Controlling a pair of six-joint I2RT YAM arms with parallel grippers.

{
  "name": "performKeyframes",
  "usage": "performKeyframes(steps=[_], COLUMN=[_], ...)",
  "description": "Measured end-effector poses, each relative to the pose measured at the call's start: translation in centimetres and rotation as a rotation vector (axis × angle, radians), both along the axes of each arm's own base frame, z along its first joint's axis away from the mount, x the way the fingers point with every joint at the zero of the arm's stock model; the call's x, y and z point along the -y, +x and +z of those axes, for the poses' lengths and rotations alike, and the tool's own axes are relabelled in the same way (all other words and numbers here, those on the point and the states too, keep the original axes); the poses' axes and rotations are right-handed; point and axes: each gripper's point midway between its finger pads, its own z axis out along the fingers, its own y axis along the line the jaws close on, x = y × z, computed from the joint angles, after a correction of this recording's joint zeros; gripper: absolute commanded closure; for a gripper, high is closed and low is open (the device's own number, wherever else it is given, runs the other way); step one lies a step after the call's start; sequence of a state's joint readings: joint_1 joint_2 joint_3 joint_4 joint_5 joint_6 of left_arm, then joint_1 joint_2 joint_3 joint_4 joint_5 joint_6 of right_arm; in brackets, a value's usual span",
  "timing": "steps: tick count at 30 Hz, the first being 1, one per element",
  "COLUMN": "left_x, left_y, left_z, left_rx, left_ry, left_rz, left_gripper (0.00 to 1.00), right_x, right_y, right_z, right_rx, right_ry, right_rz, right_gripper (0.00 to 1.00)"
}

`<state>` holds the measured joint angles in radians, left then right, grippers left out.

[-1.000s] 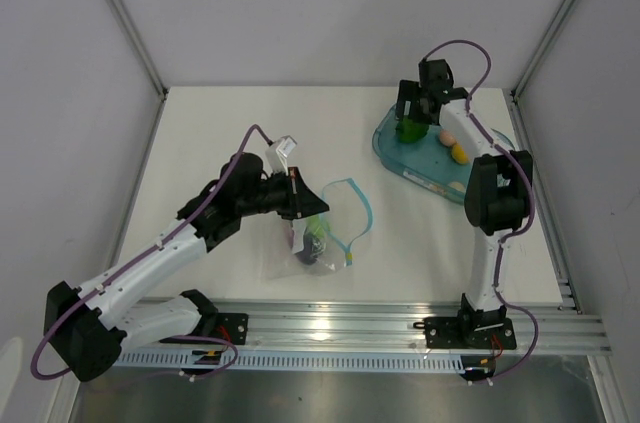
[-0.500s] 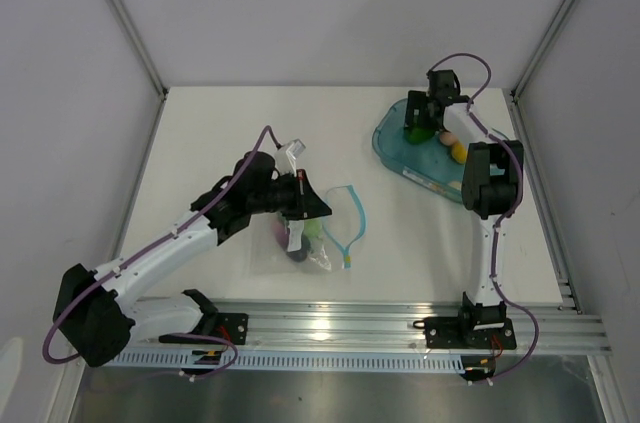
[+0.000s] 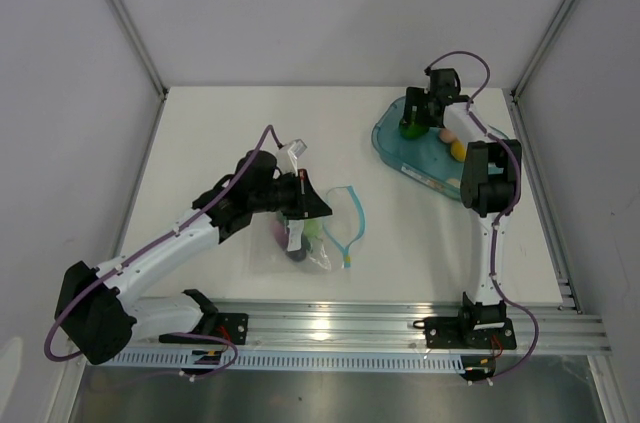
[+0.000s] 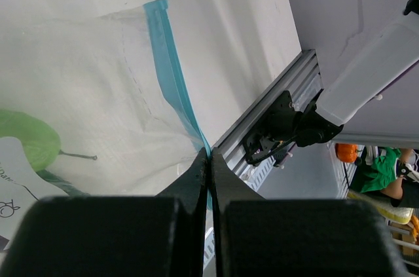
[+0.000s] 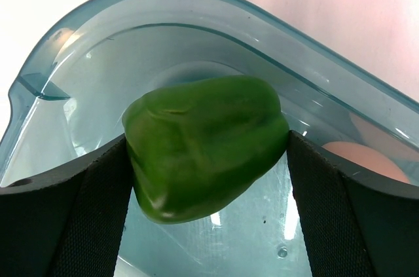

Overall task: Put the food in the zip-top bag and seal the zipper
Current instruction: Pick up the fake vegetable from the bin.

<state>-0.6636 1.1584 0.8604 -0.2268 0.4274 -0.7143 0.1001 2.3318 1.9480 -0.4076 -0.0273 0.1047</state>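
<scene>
zip-top bag [image 3: 300,243] part-filled | left gripper [image 4: 209,159] pinching zipper [image 4: 167,61] | right gripper [image 5: 206,159] clamped on green pepper [image 5: 203,139], far-right tub [image 5: 327,93] | sealing not yet done

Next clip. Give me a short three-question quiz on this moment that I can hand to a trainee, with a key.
1. True or false: the left gripper is shut on the light-blue zipper of the zip-top bag.
2. What sits between the right gripper's fingers, touching both pads? A) a banana B) the green pepper C) a sponge
3. Short answer: which container is that item in?
Key: 1 true; 2 B; 3 the teal tub.
</scene>
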Motion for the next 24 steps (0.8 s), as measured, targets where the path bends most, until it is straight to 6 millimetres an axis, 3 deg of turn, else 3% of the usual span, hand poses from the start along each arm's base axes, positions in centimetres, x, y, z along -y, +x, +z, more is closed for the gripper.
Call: performKeyframes(steps=[5, 9, 12, 17, 21, 24], left_x=[0.0, -0.2, -0.3, -0.3, -0.2, -0.1], left_y=[0.0, -0.2, -0.4, -0.6, -0.8, -0.8], left_z=[0.0, 0.0, 0.2, 0.7, 0.8, 1.2], left_rx=[-0.002, -0.006, -0.004, 0.002, -0.006, -0.003], left_ry=[0.001, 0.005, 0.002, -0.011, -0.018, -0.026], left_rz=[0.0, 0.0, 0.0, -0.005, -0.012, -0.017], left_gripper=[0.99, 1.0, 0.99, 1.0, 0.99, 0.99], right_x=[0.0, 0.1, 0.2, 0.5, 0.2, -0.8], right_y=[-0.2, -1.1, -2.1, -5.3, -9.0, -12.5], right_z=[0.2, 1.5, 3.9, 9.7, 14.3, 16.2], right_rx=[0.0, 0.001, 0.021, 0.094, 0.161, 0.192], right_ry=[0.014, 0.021, 0.03, 0.055, 0.108, 0.157], right_rz=[-0.006, -0.02, -0.036, -0.059, -0.055, -0.023], right_gripper=[0.57, 0.66, 0.68, 0.71, 0.71, 0.72])
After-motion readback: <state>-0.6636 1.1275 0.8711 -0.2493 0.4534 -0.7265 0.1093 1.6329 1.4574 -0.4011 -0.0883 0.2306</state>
